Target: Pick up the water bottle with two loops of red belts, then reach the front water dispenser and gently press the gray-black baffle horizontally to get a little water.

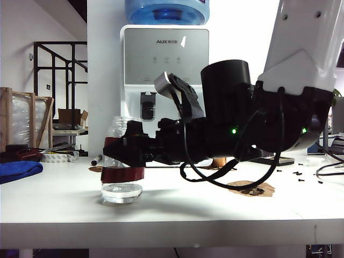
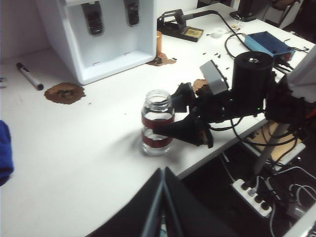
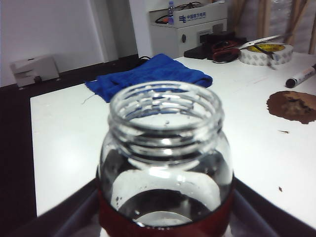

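On the left part of the worktop (image 1: 64,199), near its front edge, stood the water bottle (image 1: 121,161). The right gripper (image 1: 129,148) had its jaws clamped around the bands. An uneven squeeze could tip the bottle. The left gripper (image 2: 163,195) hung together, away from it.

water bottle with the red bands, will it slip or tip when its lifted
The water bottle looks like rigid clear glass, so probably slick and breakable. The right end effector straddles its red bands, which may add grip. It stands upright, open-mouthed and apparently near empty, so likely light; tilting matters more once filled. The left end effector stays clear.
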